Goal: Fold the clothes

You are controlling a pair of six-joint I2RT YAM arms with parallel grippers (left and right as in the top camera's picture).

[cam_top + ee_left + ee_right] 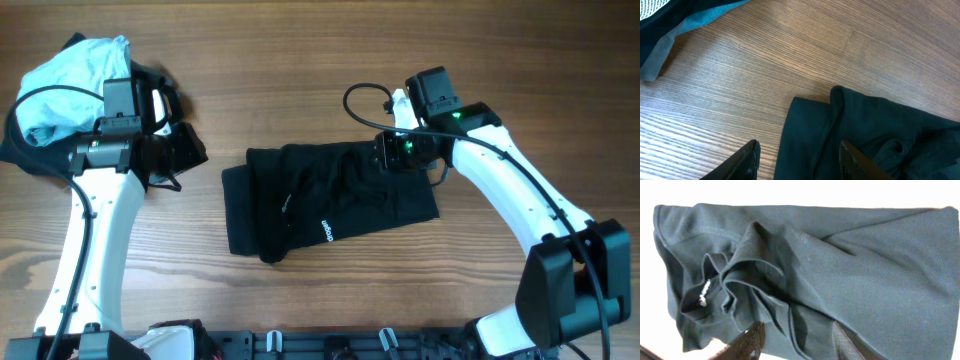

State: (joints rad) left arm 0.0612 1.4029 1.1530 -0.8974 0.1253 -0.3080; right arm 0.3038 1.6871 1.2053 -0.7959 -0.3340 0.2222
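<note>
A wooden tabletop (300,60) holds a rumpled, half-folded black garment (330,200) at its centre, with a clothes heap (70,75) far left. Both hands are released and empty, the right hand (395,150) over the garment's far right corner and the left hand (185,148) beside its left edge. The next move is probably to pinch an edge.

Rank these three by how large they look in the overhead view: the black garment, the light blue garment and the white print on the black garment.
1. black garment, spread at the centre
2. light blue garment, bunched up at the top left
3. white print, smallest by far
</note>
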